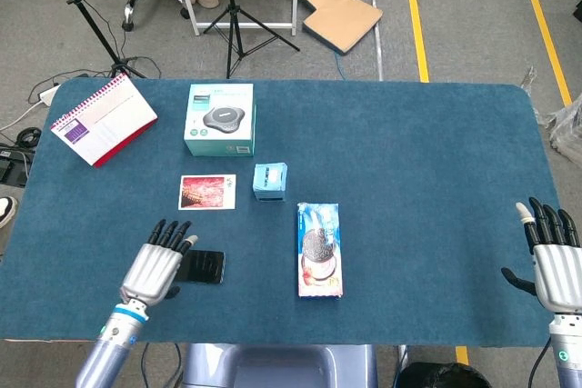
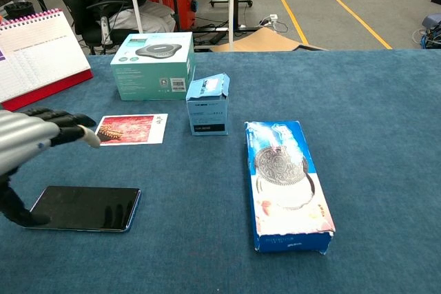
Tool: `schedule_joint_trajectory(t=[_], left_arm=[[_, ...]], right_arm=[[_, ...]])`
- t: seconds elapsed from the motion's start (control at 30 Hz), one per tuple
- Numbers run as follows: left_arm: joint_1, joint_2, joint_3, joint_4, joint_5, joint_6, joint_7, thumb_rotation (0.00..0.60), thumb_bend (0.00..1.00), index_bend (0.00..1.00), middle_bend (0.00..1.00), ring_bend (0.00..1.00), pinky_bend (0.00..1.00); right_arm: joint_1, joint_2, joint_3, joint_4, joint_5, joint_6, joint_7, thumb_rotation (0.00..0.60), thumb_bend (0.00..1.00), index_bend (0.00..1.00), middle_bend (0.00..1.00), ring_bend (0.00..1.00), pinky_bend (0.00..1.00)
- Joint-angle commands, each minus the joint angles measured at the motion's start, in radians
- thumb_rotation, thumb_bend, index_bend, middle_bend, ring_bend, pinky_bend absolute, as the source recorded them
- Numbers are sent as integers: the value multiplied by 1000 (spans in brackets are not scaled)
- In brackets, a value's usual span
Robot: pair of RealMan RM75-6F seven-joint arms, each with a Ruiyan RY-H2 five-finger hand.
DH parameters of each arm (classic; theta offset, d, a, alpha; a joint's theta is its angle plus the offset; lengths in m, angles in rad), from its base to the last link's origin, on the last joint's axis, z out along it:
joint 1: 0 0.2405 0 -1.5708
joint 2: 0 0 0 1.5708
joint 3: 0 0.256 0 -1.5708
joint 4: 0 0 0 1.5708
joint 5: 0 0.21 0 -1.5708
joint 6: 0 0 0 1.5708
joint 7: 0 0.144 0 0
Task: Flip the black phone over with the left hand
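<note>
Black and flat, the phone point(image 2: 83, 208) is seen lying screen-up near the table's point(image 1: 409, 179) front edge, left of the cookie box point(image 1: 319, 250). Over its left end the left hand point(image 1: 160, 265) is held, fingers spread wide, nothing gripped. An edge should probably be caught by the fingertips, since little is offered to hold. Just beyond the phone a card point(image 1: 207, 192) lies; nothing blocks the approach. The right hand point(image 1: 555, 265) is open, well away.
</note>
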Motion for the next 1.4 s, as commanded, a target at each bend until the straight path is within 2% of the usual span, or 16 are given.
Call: schedule_joint_trajectory(t=[0.03, 0.27, 0.43, 0.77, 1.4], left_arm=[[-55, -84, -27, -17, -107, 6, 102, 600, 24, 178, 71, 0, 0], [-97, -141, -38, 41, -174, 15, 117, 600, 60, 190, 112, 0, 0], [-116, -171, -42, 94, -196, 10, 79, 600, 72, 209, 141, 0, 0], [-137, -205, -10, 177, -191, 14, 36, 600, 111, 227, 152, 0, 0], [-193, -315, 20, 281, -204, 60, 120, 600, 128, 234, 189, 0, 0]], right_arm=[[0, 1, 0, 1, 2, -1, 1, 600, 0, 0, 0, 0, 0], [0, 0, 0, 1, 4, -4, -1, 600, 0, 0, 0, 0, 0], [1, -1, -1, -1, 4, -6, -5, 600, 0, 1, 0, 0, 0], [5, -4, -1, 2, 11, -16, -9, 600, 0, 5, 0, 0, 0], [6, -10, -2, 1, 19, -20, -28, 600, 0, 13, 0, 0, 0]])
